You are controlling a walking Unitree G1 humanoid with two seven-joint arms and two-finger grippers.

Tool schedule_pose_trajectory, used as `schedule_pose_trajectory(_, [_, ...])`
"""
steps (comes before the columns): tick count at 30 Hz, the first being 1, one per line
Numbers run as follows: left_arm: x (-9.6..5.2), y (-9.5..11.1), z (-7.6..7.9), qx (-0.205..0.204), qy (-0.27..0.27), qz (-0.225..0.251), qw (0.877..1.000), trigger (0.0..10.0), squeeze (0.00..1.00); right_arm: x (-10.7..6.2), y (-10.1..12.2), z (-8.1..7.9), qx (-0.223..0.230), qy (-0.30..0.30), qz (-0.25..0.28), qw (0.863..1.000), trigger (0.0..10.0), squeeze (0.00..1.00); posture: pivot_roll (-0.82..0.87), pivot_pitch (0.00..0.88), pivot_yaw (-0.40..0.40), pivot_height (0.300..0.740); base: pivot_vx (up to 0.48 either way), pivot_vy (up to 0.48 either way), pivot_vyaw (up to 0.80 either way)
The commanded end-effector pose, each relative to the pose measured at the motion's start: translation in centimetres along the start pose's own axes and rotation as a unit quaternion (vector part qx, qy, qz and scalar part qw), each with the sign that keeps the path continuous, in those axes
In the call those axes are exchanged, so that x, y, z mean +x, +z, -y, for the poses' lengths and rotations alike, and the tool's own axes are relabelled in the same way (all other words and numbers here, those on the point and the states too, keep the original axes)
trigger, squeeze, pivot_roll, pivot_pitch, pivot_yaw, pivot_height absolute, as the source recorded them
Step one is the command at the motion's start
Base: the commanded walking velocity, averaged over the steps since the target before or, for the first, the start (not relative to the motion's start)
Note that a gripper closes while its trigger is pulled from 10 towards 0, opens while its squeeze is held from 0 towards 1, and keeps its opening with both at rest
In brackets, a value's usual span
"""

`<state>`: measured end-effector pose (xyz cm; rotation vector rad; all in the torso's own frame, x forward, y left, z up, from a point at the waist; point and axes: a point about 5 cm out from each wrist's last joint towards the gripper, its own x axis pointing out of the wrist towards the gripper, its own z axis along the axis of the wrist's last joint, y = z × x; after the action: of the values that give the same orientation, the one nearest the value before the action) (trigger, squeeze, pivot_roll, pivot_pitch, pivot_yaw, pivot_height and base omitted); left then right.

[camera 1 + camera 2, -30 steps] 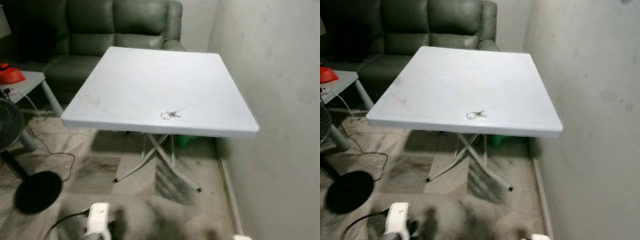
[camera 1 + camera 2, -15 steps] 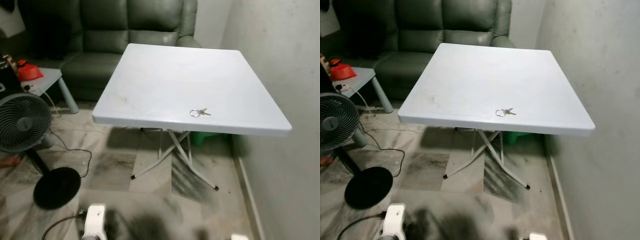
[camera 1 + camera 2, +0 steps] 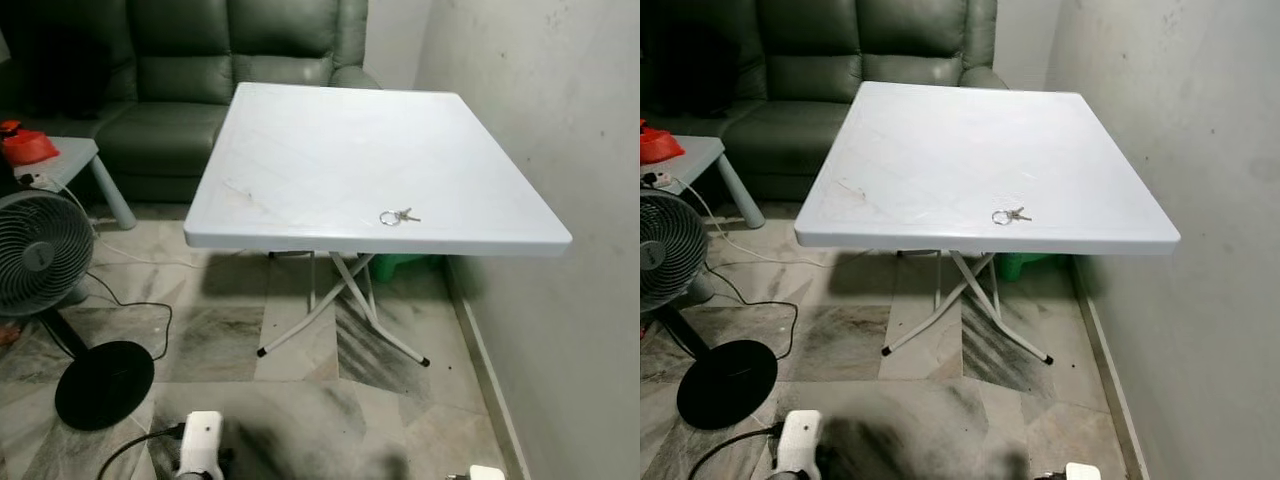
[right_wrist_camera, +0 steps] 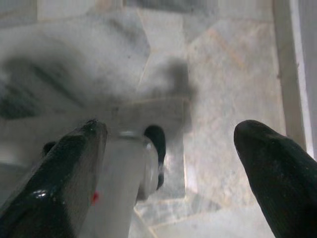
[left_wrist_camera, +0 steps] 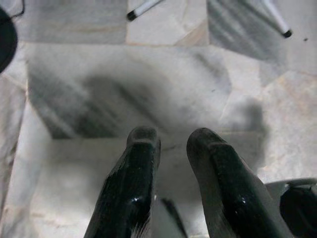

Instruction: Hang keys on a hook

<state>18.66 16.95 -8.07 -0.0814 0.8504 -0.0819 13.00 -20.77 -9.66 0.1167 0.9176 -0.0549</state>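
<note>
Down low, both arms hang over the marble floor (image 3: 300, 400): the left gripper (image 5: 171, 141) has its fingers nearly together with only a slim gap, holding nothing; the right gripper (image 4: 168, 144) is spread wide, empty too. Ahead, the fan (image 3: 40, 255) and its trailing cable (image 3: 150, 320) sit near the walking line, a snag risk for a foot. Further on, the keys (image 3: 397, 216) lie flat on the white tabletop (image 3: 330, 140), close to its near edge; a clumsy pinch could nudge them off. No hook visible yet.

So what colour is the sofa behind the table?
Dark green sofa, clearest in the left eye view.
</note>
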Motion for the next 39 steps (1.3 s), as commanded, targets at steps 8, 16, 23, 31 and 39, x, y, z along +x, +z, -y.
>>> schedule_pose_trajectory(8, [0.7,5.4,0.7,0.022,-0.027,0.115,0.993,10.0,0.00,0.9,5.1,-0.9,-0.008,0.033,0.121,0.992,10.0,0.00,-0.13,0.000,-0.011,0.740,0.000,0.000,0.00])
schedule_pose_trajectory(16, [-0.1,14.0,1.2,0.040,-0.052,0.295,0.953,10.0,0.00,0.2,15.4,-4.8,-0.028,0.116,0.349,0.929,10.0,0.00,-0.14,0.000,0.002,0.740,0.000,0.000,0.00])
schedule_pose_trajectory(23, [-1.9,20.1,2.5,0.058,-0.080,0.403,0.910,10.0,0.00,-2.3,22.0,-6.3,-0.055,0.139,0.472,0.869,10.0,0.00,-0.15,0.000,-0.001,0.740,0.000,0.000,0.00])
schedule_pose_trajectory(31, [-4.2,21.9,2.1,0.049,-0.084,0.456,0.884,10.0,0.00,-4.9,22.8,-6.2,-0.084,0.151,0.519,0.837,10.0,0.56,-0.15,0.000,-0.002,0.740,0.000,0.000,0.00])
schedule_pose_trajectory(39, [-5.7,21.8,2.4,0.062,-0.097,0.425,0.898,10.0,0.00,-7.0,22.9,-6.4,-0.082,0.150,0.532,0.829,10.0,1.00,-0.14,0.000,0.000,0.740,0.000,0.000,0.00])
